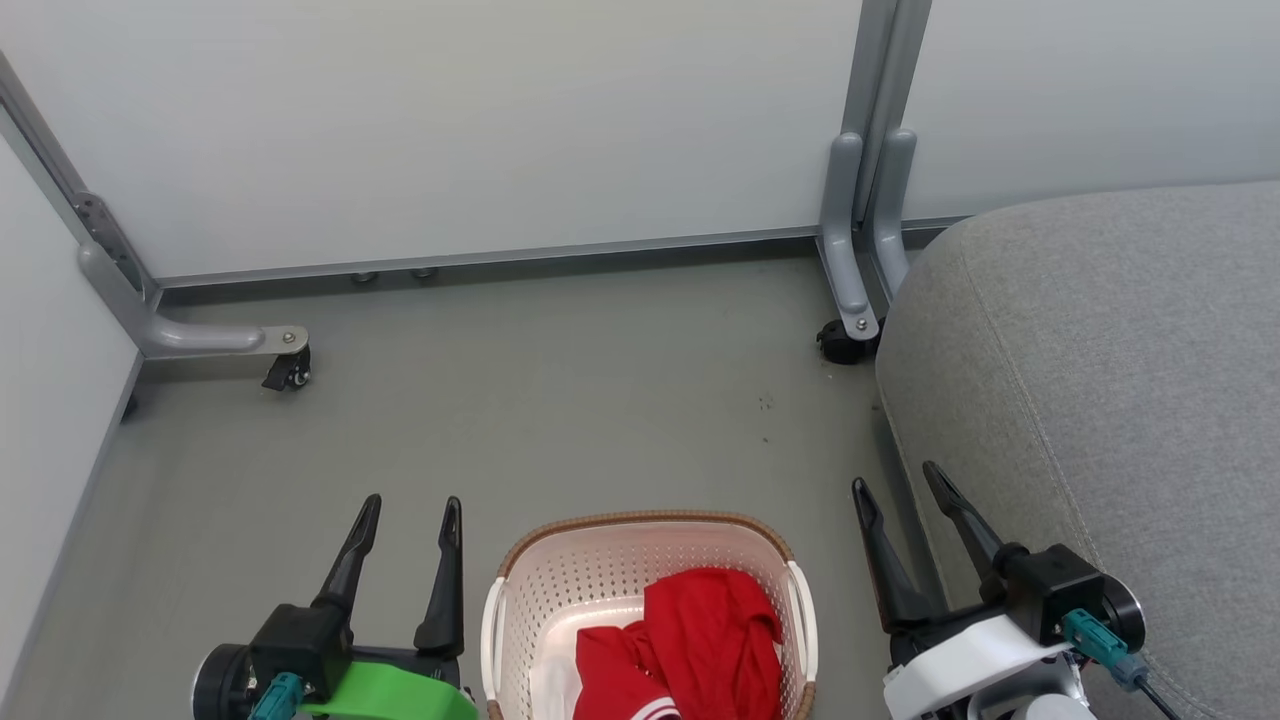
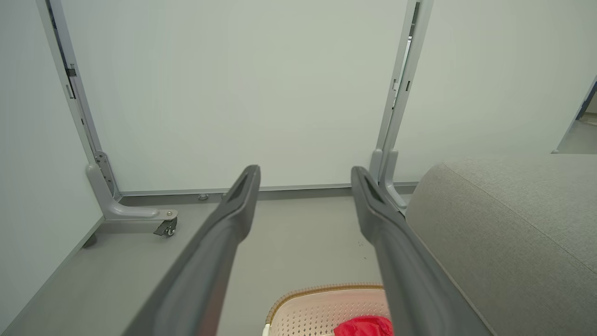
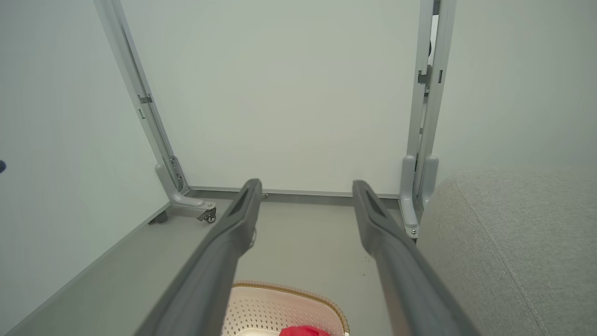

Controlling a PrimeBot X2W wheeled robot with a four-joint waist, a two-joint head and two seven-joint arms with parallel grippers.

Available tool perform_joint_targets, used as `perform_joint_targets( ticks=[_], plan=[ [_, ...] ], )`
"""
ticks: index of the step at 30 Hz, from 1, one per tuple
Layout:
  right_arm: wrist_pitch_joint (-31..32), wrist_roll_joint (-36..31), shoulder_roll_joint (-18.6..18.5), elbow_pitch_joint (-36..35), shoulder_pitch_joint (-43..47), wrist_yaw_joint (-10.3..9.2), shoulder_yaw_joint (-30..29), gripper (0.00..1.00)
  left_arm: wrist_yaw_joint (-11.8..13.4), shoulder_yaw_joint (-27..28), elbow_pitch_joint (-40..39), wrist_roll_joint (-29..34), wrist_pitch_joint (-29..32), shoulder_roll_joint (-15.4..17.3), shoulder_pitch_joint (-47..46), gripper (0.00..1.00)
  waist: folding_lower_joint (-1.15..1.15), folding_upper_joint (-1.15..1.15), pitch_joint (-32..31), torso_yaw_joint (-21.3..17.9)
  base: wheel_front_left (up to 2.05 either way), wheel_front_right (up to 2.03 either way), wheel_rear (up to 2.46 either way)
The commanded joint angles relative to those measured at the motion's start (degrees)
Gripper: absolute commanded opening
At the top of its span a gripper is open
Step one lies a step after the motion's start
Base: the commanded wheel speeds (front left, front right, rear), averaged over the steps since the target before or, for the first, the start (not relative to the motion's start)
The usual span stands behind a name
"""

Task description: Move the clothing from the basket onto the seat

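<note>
Head view: a cream-white oval plastic laundry basket with perforated sides and a brown woven-look rim is seen on the grey floor at the bottom centre, cut off by the lower edge. Inside it the clothing, soft red fabric with a strip of red-and-white striped trim, is heaped toward the basket's right half. How many garments make up the heap cannot be told. The large grey woven-fabric upholstered seat, with a rounded corner and a stitched seam, is found on the right, near the basket with a strip of floor between them.

The left gripper is held just left of the basket. The right gripper is held just right of it, at the seat's edge. Both pairs of long dark fingers are spread wide, and nothing is held by either.

The coming move is judged to turn on one relation. The clothing lies between the two grippers, inward of each and back toward the robot from the fingertips, which are pointed forward past the basket's far rim. The heap is nearer the right gripper, which is also on the seat's side, so that arm is judged better placed for the pick. No clear long axis can be made out in the crumpled heap.
</note>
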Motion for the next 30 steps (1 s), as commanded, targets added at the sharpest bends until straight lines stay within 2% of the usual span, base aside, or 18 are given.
perform_joint_targets(
  ticks=[1, 19, 30],
  plan=[
    [-0.2, -0.1, -0.2, 0.1, 0.5, 0.0, 0.1, 1.0, -0.1, 0.1, -0.1, 0.2, -0.1, 0.4, 0.1, 1.0, 0.0, 0.0, 0.0, 0.0, 0.0, 0.0, 0.0],
    [-0.2, 0.5, -0.2, -0.2, -1.0, 0.0, -0.6, 1.0, -1.0, -1.1, 1.9, -0.5, -0.1, 0.3, -1.8, 1.0, 0.0, 0.0, 3.6, -0.2, 0.0, 0.0, 0.0],
    [-0.2, -1.1, -0.7, -2.8, -6.8, 0.0, -4.5, 1.0, -1.3, -7.7, 6.9, 3.3, -0.1, 0.3, -10.2, 1.0, 0.0, 0.0, 16.2, 0.5, 0.0, 0.0, 0.0]
  ],
)
